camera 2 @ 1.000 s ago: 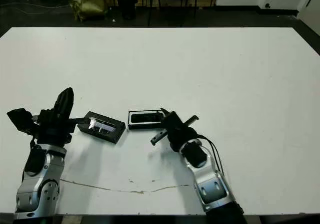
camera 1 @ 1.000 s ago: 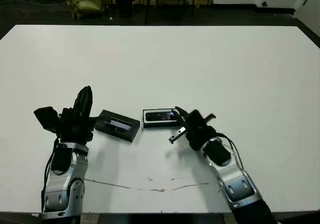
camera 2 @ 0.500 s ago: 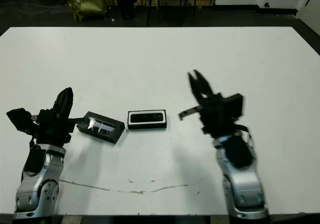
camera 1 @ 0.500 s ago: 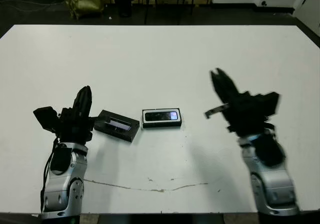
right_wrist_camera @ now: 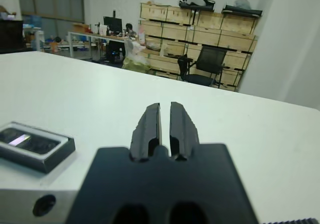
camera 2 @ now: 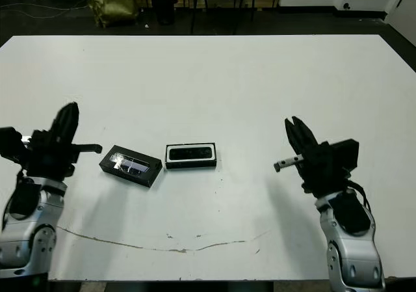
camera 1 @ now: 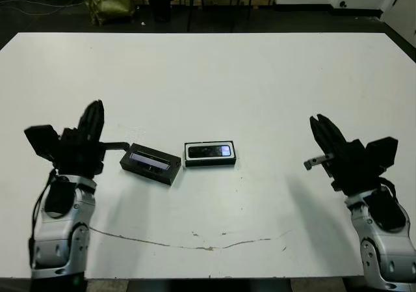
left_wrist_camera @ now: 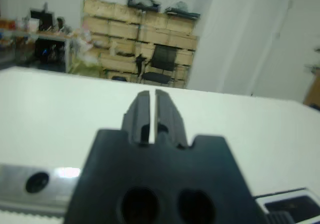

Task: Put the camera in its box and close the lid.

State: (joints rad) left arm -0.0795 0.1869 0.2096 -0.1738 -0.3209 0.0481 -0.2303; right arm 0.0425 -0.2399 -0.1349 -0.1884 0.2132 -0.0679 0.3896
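Camera (camera 1: 209, 151): lying inside box (camera 1: 210, 162); lid (camera 1: 151, 164) beside it
Left gripper (camera 1: 92, 119): clenched, empty
Right gripper (camera 1: 323, 131): clenched, empty

The left gripper (camera 1: 91, 118) is raised at the near left, fingers pointing up and away, pressed nearly together and empty; the right gripper (camera 1: 323, 131) is raised at the near right, fingers likewise close together, holding nothing.

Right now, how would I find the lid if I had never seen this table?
Look at the big white table and find the two small black things lying side by side near its front edge. The flat black rectangular lid is the tilted one nearer the robot's left claw. It has a long shiny bluish strip on top, while the shallow white-lined box beside it holds the slim black camera.
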